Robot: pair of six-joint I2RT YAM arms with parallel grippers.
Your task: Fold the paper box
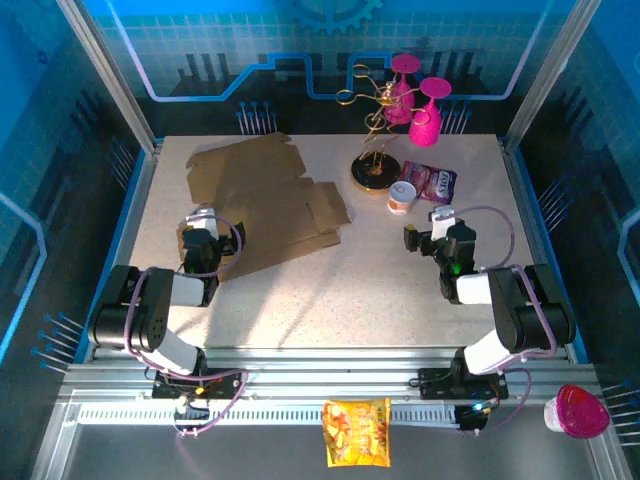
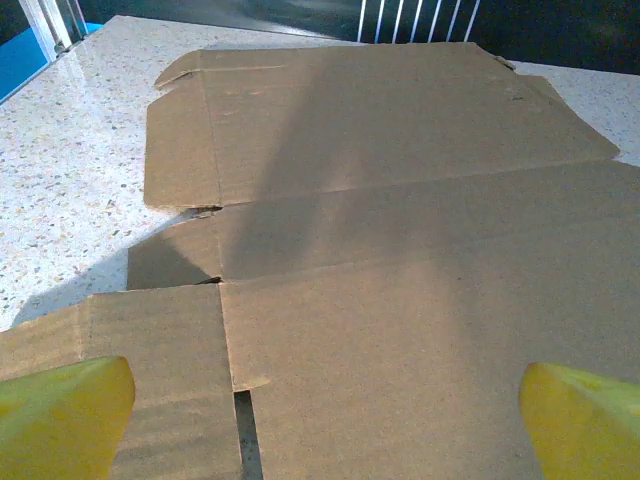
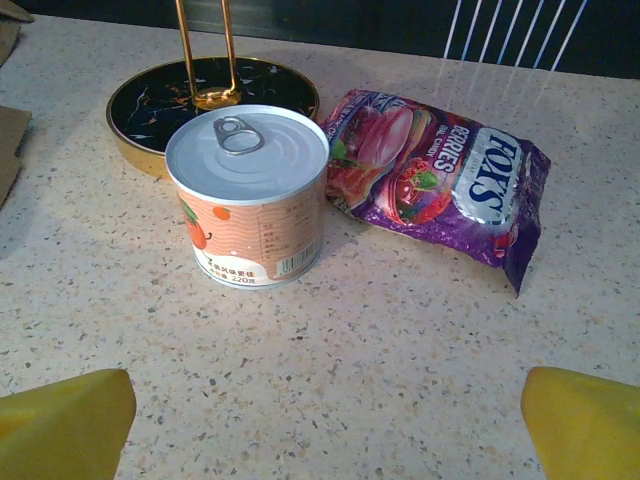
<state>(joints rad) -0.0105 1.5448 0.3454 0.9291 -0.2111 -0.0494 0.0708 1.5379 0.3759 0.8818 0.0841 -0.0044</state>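
The left gripper (image 1: pixel 201 228) sat toward the near-left of the table (image 1: pixel 330 290). Its yellow fingers (image 2: pixel 60 415) were spread wide over the near edge of the paper box (image 1: pixel 260 195), gripping nothing. The box lay flat and unfolded across the far-left part of the table, with its flaps spread out. Near the far edge stood a gold stand (image 1: pixel 375 172) holding pink glasses (image 1: pixel 420 110). A small can (image 3: pixel 250 195) stood just beside its base, and a purple candy bag (image 3: pixel 440 170) lay right of the can. The right gripper (image 1: pixel 432 235) faced them, fingers apart and holding nothing.
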